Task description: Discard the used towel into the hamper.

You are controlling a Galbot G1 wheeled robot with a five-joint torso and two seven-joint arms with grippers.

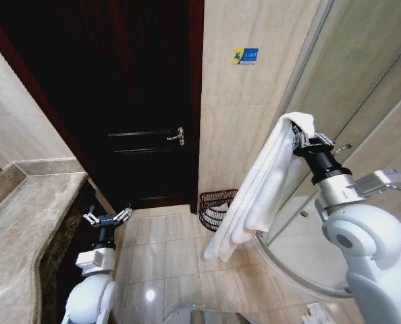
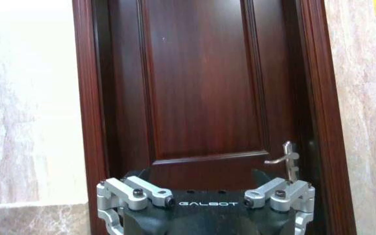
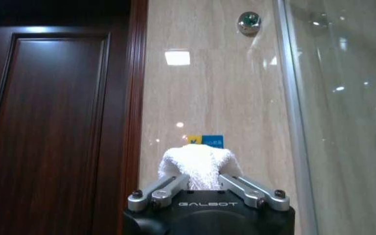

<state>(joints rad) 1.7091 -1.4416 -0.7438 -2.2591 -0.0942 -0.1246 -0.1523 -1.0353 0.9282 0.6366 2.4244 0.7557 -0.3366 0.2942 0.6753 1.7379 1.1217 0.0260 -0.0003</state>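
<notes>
Currently right gripper (image 1: 299, 137) is clamped on the white towel (image 1: 254, 192), held high, its tail draping in front of the hamper (image 1: 215, 208) on the floor by the door (image 1: 129, 101); left gripper (image 1: 107, 217) idle, jaws wide, left of the hamper. Risk, as I judge it: release from this height and the long towel snags the rim or lands beside the hamper; the grip holds just one end, so swing is likely.

Dark door (image 1: 146, 101), stone counter (image 1: 18, 229)

Head high; wrists facing door (image 2: 201, 88).
</notes>
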